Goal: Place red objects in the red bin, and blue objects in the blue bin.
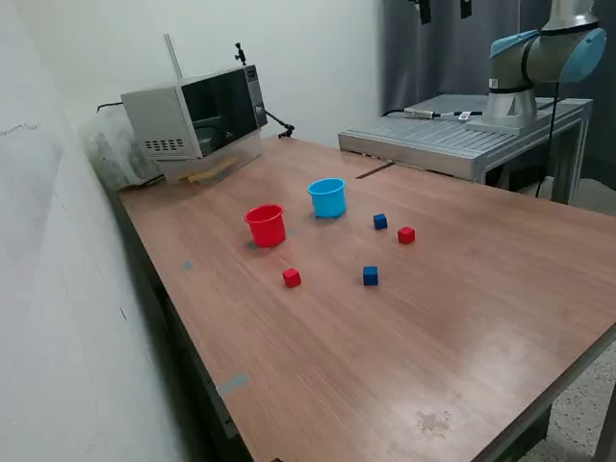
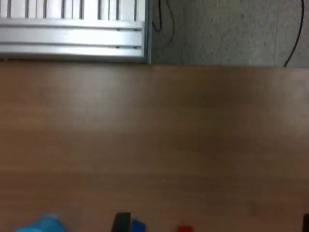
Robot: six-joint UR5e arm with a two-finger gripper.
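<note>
Wooden bench, exterior view, left to right: round red plastic cup, small red cube just in front of it, light blue plastic cup, dark blue cube, second blue cube, second red cube. All cubes lie loose, apart from both cups. Gripper is just in sight at the top edge of the exterior view, and the wrist view doesn't settle whether it is apart or together.

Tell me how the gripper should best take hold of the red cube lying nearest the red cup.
Probably from straight above, closing the fingers on two opposite side faces of the red cube. It sits flat on the table, too low for a side approach, with open space all around; the red cup stands apart from it, so the fingers should have room.
</note>
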